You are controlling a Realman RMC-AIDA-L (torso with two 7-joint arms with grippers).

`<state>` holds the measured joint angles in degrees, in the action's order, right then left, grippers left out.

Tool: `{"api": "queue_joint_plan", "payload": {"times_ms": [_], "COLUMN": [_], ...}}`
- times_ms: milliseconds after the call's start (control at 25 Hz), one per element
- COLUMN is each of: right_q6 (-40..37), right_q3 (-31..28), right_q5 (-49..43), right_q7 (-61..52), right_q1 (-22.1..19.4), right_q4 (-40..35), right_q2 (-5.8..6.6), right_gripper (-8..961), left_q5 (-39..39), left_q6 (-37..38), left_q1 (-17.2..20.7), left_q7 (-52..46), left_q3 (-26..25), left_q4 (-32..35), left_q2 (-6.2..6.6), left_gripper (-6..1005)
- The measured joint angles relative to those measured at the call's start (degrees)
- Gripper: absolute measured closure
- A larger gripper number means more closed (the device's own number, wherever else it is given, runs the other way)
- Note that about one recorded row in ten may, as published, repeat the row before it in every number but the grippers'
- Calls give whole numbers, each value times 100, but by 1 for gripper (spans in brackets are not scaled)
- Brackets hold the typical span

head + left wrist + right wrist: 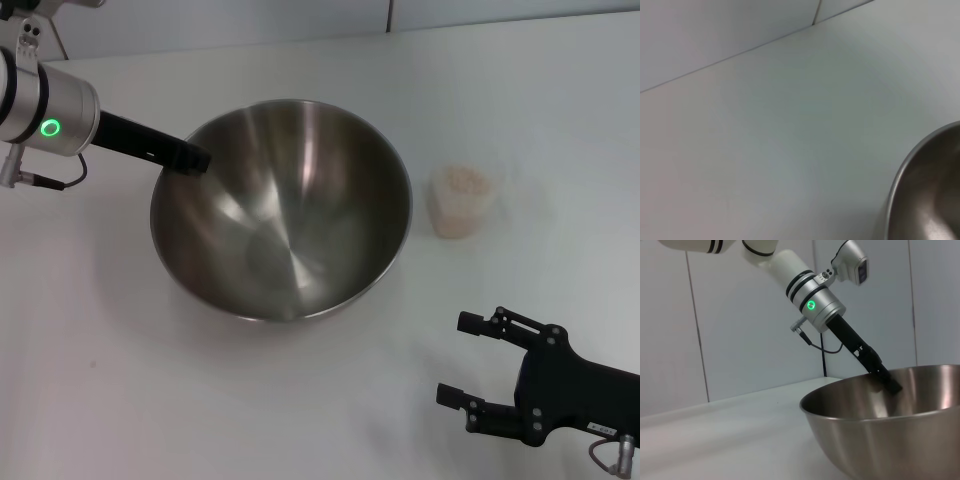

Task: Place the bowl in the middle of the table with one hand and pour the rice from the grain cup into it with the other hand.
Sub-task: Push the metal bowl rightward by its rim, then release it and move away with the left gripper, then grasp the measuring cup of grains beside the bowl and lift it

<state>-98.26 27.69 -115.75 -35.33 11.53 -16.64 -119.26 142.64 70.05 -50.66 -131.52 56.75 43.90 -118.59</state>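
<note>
**Two grippers, one bowl, rice not yet poured**

Two risks stand out, both judged from how things lie. Nearest the robot, the right gripper (pixel 478 368) hangs low over the table (pixel 110 340) with its thin fingers spread apart and nothing between them. It is well short of the grain cup (pixel 461 201), which stands upright just right of the bowl (pixel 282 208). The cup is light and nearly see-through, so a reach that meets it off-centre could tip it and scatter the rice (pixel 461 180) heaped to its rim over the table rather than into the bowl.

Farther off, the bowl sits about mid-table, empty and leaning a little to one side. The left gripper (pixel 188 158) reaches down to its far-left rim; in the right wrist view its tip (pixel 888 381) lies just inside the rim, against the wall. Whether it pinches the rim or only touches it, I cannot tell. If it grips, a sideways pull on withdrawal could drag or rock the round-bottomed bowl, perhaps into the cup beside it. The left wrist view shows only bare table and a curve of the rim (pixel 900 175).
</note>
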Motion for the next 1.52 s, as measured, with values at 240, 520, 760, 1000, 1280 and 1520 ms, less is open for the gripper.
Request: {"api": "queue_joint_plan", "payload": {"times_ms": [240,520,760,1000,1280,1520], "right_q6": [0,1,1,26,356,865], "right_q3": [0,-32,-218,-1158,-2767,-3663], "right_q5": [0,0,25,32,36,37], "right_q7": [0,0,-21,-49,-19,316], "right_q1": [-1,-2,-59,-211,-309,-217], "right_q4": [-2,14,21,140,315,575], "right_q2": [0,0,5,8,-5,-6], "right_gripper": [139,138,138,139,139,139], "left_q5": [-27,-268,-1285,-2273,-2383,-2670], "left_q6": [-74,84,870,1482,1882,1729], "left_q1": [40,248,1363,2789,3452,3654], "left_q7": [45,358,1315,2745,3242,3603], "left_q3": [33,53,381,741,881,710], "left_q4": [15,552,2436,3800,3926,3730], "left_q2": [0,3,21,25,35,15], "left_gripper": [925,902,701,269,175,175]}}
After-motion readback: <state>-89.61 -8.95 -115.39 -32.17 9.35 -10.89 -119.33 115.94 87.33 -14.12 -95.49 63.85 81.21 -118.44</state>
